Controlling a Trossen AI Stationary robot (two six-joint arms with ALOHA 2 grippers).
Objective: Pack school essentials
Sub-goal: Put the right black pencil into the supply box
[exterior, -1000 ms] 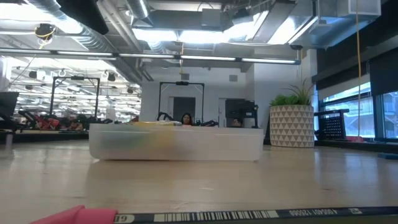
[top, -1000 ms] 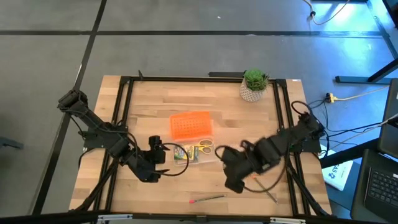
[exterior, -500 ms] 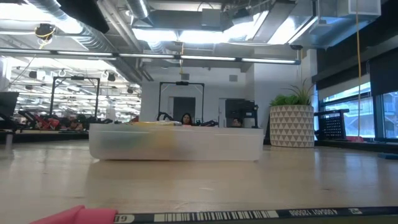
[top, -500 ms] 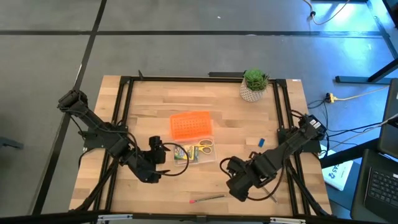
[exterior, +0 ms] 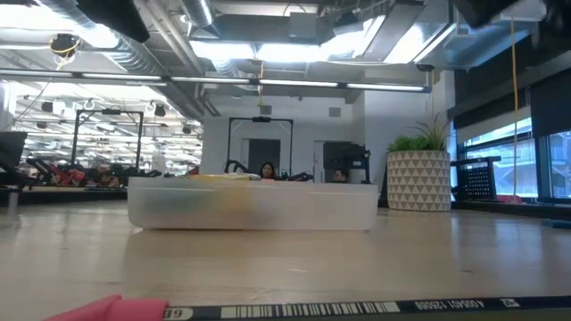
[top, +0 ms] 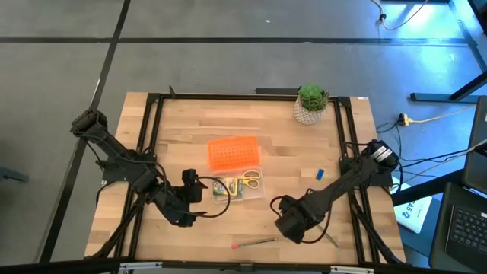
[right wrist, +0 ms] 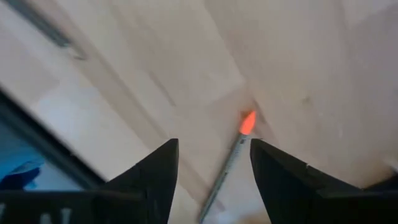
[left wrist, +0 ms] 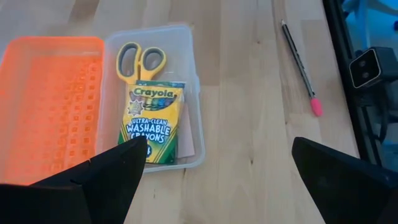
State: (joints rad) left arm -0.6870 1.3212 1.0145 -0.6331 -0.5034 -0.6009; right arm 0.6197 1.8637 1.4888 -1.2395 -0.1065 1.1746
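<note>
Closest to the front edge of the counter (top: pixel 175 125) lay a red-tipped pencil (top: pixel 254 243), on its own; the right tool (top: pixel 291 226) hung just beside it, fingers (right wrist: pixel 155 177) spread apart, with a second thin stick's orange-red tip (right wrist: pixel 247 122) showing in the gap between them in the right wrist view, the rest of the stick blurred; from above, that second stick near the right arm was mostly hidden. The left tool (top: pixel 185 215) sat open too, empty, near the clear case (left wrist: pixel 189 93); inside were the yellow-handled scissors (left wrist: pixel 140 60) and crayon box (left wrist: pixel 152 121), its end cut off by a finger; orange lid (top: pixel 233 153) alongside. Further off, a tiny blue piece (top: pixel 320 174), then the plant (top: pixel 311 103). From the low view the case's contents were just a smear.
</note>
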